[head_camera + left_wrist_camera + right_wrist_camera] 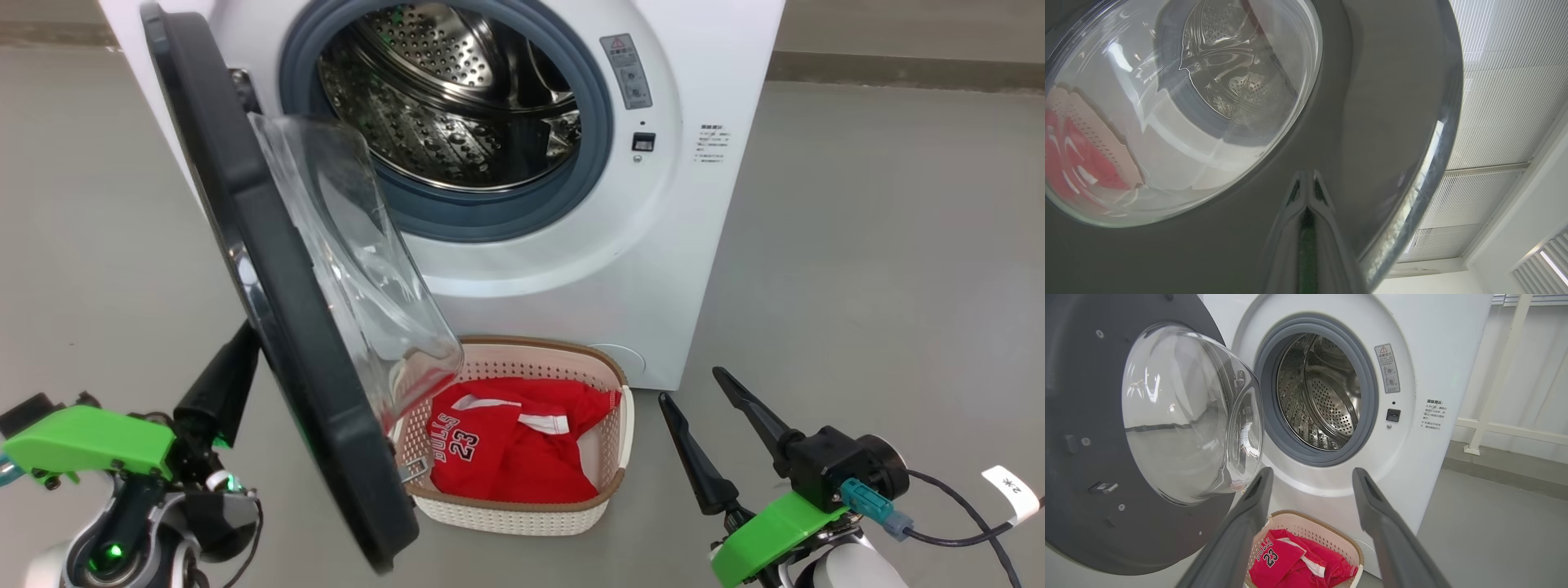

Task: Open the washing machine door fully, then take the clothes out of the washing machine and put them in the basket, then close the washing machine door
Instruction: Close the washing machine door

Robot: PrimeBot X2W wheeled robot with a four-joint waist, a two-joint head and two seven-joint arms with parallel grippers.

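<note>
Red jersey cloth, the clothes (514, 457), lies crumpled in the basket (522, 516), which stands on the floor (857, 245) just in front of the washing machine (710, 245). The drum (457, 98) looks empty to me, so I judge that only the closing remains.

The washing machine door (277, 269) stands about half open. It is hinged at the machine's left side and its long line runs from the hinge toward me. My left pincer (241, 351) is at the outer side of the door, so the door lies to its right, and this arm is clearly the nearer one. The right pincer (691, 385) hovers near the basket's right side, spread wide and holding nothing, well apart from the door.

In the left wrist view the two fingers (1286, 228) are pressed together, with their tips at the glossy black rim (1372, 102). Whether they touch it I cannot tell. The right wrist view gives what the left one cannot: the inner face with the glass bowl (1180, 416) and the latch (1104, 486). I think a push toward the right should swing the door to the opening.
</note>
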